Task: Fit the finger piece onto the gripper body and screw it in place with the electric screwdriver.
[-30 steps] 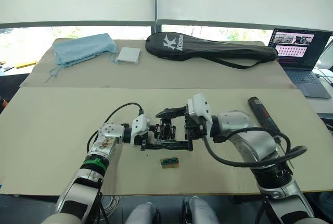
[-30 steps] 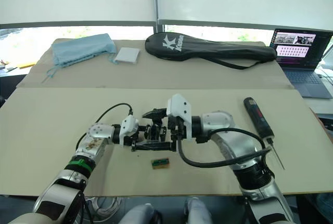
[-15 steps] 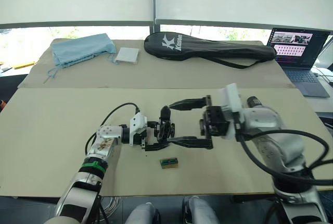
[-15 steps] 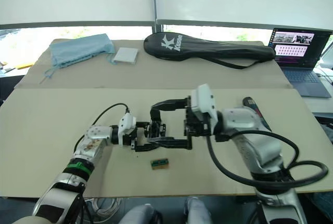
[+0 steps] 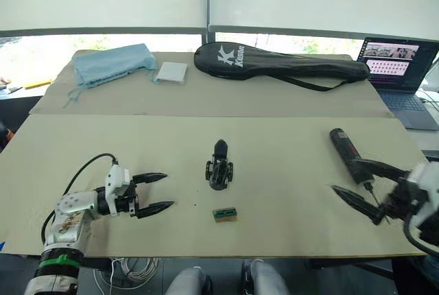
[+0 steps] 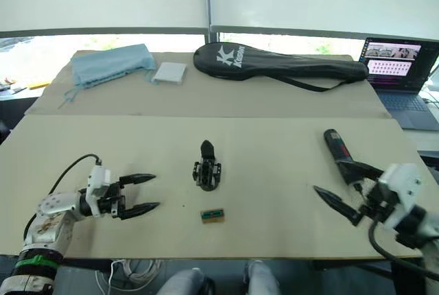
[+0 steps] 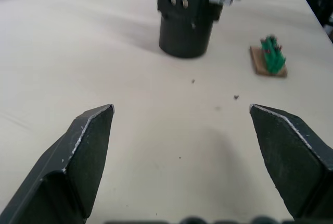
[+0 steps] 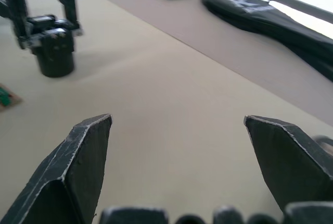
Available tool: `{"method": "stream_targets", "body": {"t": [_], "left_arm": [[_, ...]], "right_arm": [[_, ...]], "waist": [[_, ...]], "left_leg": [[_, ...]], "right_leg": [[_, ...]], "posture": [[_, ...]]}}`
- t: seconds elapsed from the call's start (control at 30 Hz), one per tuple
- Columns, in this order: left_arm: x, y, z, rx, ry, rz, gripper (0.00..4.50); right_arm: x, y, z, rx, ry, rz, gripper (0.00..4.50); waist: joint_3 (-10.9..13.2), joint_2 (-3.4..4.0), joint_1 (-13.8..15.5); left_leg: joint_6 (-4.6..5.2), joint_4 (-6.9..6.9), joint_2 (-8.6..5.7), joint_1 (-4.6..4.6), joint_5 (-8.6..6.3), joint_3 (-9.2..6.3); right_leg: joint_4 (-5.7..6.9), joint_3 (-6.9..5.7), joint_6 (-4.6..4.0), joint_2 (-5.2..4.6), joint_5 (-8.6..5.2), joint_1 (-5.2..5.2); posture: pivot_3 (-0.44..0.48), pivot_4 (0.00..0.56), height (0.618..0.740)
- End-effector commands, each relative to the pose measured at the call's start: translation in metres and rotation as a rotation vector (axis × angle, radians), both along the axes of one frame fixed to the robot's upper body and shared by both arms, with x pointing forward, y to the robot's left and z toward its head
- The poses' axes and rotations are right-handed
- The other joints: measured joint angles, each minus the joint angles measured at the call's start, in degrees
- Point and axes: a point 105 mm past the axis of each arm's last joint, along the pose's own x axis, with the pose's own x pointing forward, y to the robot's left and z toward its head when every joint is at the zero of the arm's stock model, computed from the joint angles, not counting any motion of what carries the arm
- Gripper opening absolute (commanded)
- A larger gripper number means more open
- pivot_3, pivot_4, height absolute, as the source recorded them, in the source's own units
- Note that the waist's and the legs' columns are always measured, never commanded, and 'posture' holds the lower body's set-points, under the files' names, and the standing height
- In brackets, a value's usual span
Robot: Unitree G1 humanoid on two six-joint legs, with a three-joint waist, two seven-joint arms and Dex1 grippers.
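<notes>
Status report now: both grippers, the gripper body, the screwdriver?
Left gripper open, empty. Right gripper open, empty, beside the screwdriver. Gripper body upright mid-table, untouched. Small green box near it.

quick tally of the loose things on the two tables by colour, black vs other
black: 3 - gripper body, electric screwdriver, racket bag
other: 4 - green box, blue cloth, white pad, laptop
total: 7

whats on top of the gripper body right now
The gripper body stands on its round base on the table, with black finger parts sticking up from it, one tall piece clear in the head views. Whether any screw holds them cannot be seen. Both pincers are away from it.
</notes>
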Motion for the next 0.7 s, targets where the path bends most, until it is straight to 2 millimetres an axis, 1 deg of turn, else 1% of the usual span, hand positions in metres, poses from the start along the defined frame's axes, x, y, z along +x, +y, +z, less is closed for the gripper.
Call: {"method": "stream_targets", "body": {"t": [0.03, 0.1, 0.17, 0.23, 0.27, 0.33, 0.4, 0.43, 0.47, 0.57, 0.63, 0.7], "left_arm": [[0.003, 0.004, 0.030, -0.072, -0.051, 0.030, 4.39], [0.007, 0.003, 0.039, -0.078, -0.074, 0.029, 4.39], [0.010, 0.003, 0.056, -0.096, -0.133, 0.024, 4.39], [0.009, -0.004, 0.073, -0.105, -0.166, -0.005, 4.39], [0.006, -0.010, 0.085, -0.127, -0.164, -0.032, 4.39], [0.002, -0.018, 0.098, -0.151, -0.143, -0.066, 4.39], [0.002, -0.025, 0.111, -0.167, -0.140, -0.092, 4.39], [0.002, -0.029, 0.118, -0.174, -0.152, -0.103, 4.39], [0.002, -0.032, 0.123, -0.186, -0.156, -0.109, 4.39], [0.000, -0.039, 0.130, -0.207, -0.160, -0.119, 4.39], [-0.002, -0.045, 0.134, -0.218, -0.163, -0.136, 4.39], [-0.003, -0.051, 0.136, -0.219, -0.166, -0.157, 4.39]], "right_arm": [[-0.019, -0.013, 0.008, -0.006, -0.069, -0.108, 4.50], [-0.028, -0.020, 0.003, 0.007, -0.090, -0.185, 4.50], [-0.035, -0.025, -0.004, 0.012, -0.085, -0.240, 4.50], [-0.044, -0.029, -0.013, 0.019, -0.058, -0.277, 4.50], [-0.047, -0.030, -0.016, 0.029, -0.048, -0.296, 4.50], [-0.049, -0.030, -0.017, 0.039, -0.047, -0.314, 4.50], [-0.036, -0.038, -0.013, 0.111, -0.011, -0.365, 4.50], [-0.026, -0.042, -0.008, 0.161, 0.001, -0.386, 4.50], [-0.017, -0.044, -0.004, 0.174, 0.023, -0.394, 4.50], [0.001, -0.046, 0.002, 0.157, 0.102, -0.377, 4.50], [0.016, -0.048, 0.004, 0.142, 0.199, -0.358, 4.50], [0.031, -0.064, 0.001, 0.115, 0.345, -0.420, 4.50]], "waist": [[0.0, 0.08, 0.1], [-0.1, 0.21, 0.0], [-0.1, 0.23, -0.1], [-0.1, 0.22, -0.2], [-0.1, 0.22, -0.2], [-0.1, 0.24, -0.2], [-0.1, 0.26, -0.6], [-0.1, 0.27, -0.8], [-0.1, 0.27, -1.2], [-0.1, 0.26, -1.5], [-0.1, 0.27, -1.4], [-0.1, 0.25, -1.4]], "left_leg": [[0.00, -0.02, -0.01, 0.00, 0.00, 0.01], [0.00, -0.05, -0.01, 0.04, 0.00, 0.01], [0.02, -0.05, -0.02, 0.05, 0.02, 0.01], [0.03, -0.04, -0.02, 0.05, 0.05, 0.02], [0.04, -0.05, -0.02, 0.06, 0.06, 0.02], [0.04, -0.07, -0.02, 0.06, 0.06, 0.02], [0.02, -0.05, -0.04, 0.07, 0.06, 0.02], [-0.01, -0.03, -0.04, 0.09, 0.04, 0.02], [-0.03, -0.01, -0.06, 0.10, 0.04, 0.03], [-0.08, -0.02, -0.08, 0.11, 0.09, 0.07], [-0.17, -0.10, 0.01, 0.16, 0.22, 0.05], [-0.19, -0.11, 0.02, 0.14, 0.26, 0.04]], "right_leg": [[0.00, 0.02, 0.00, 0.00, 0.00, -0.01], [-0.02, 0.03, 0.01, 0.01, -0.01, 0.02], [-0.02, 0.04, 0.02, 0.05, -0.01, 0.02], [0.00, 0.07, 0.02, 0.11, -0.01, 0.00], [0.00, 0.08, 0.02, 0.12, -0.01, 0.01], [-0.01, 0.08, 0.02, 0.12, -0.02, 0.01], [-0.01, 0.12, 0.03, 0.12, -0.02, 0.03], [0.00, 0.12, 0.03, 0.12, -0.02, 0.06], [0.00, 0.14, 0.04, 0.11, -0.02, 0.08], [0.01, 0.20, 0.03, 0.12, -0.02, 0.07], [0.02, 0.19, -0.05, 0.29, -0.06, 0.09], [0.07, 0.20, -0.11, 0.30, -0.09, 0.06]], "posture": [[0.000, 0.150, 0.740], [0.000, 0.150, 0.740], [0.000, 0.150, 0.740], [0.000, 0.150, 0.740], [0.000, 0.150, 0.740], [0.000, 0.150, 0.740], [0.000, 0.150, 0.740], [0.000, 0.150, 0.740], [0.000, 0.150, 0.740], [0.000, 0.150, 0.740], [0.000, 0.150, 0.740], [0.000, 0.150, 0.740]]}}
